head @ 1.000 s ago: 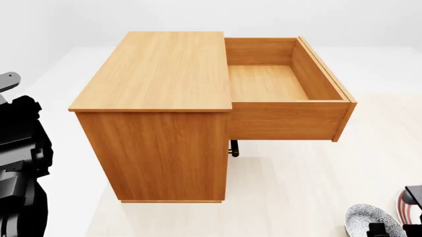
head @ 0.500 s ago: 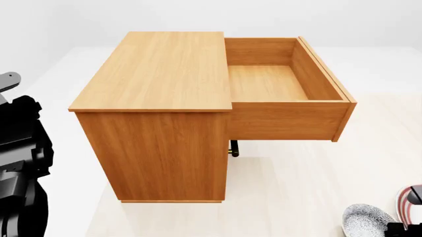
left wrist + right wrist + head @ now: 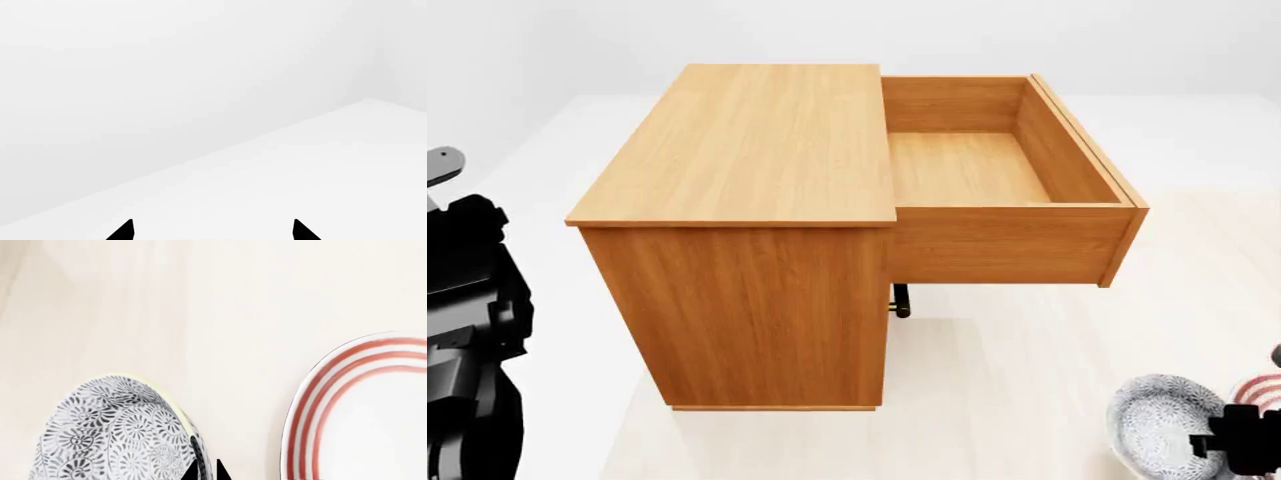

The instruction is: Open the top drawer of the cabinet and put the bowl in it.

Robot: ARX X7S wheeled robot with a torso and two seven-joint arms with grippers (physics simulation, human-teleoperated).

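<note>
Left wrist view: the left gripper (image 3: pixel 212 234) shows 2 parted jaw tips holding nothing.

Head view: the top drawer (image 3: pixel 968 165) stands fully out, roomy; the bowl (image 3: pixel 1161 430) is held low beside it.

Right wrist view: the right gripper (image 3: pixel 206 472) pinches the bowl's rim; it looks stiff, slippery and breakable, close beside the plate (image 3: pixel 363 415).

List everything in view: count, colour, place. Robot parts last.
cabinet: one, orange-brown wood, centre of the head view, on the floor.
top drawer: one, same wood, pulled open to the cabinet's right, nothing in it.
bowl: one, white with blue-grey pattern, held just off the floor at lower right.
plate: one, white with red rings, beside the bowl, apart from it.
left gripper: black tips spread, nothing between them, facing a white wall.
right gripper: black tips at the bowl's rim, holding it.
</note>
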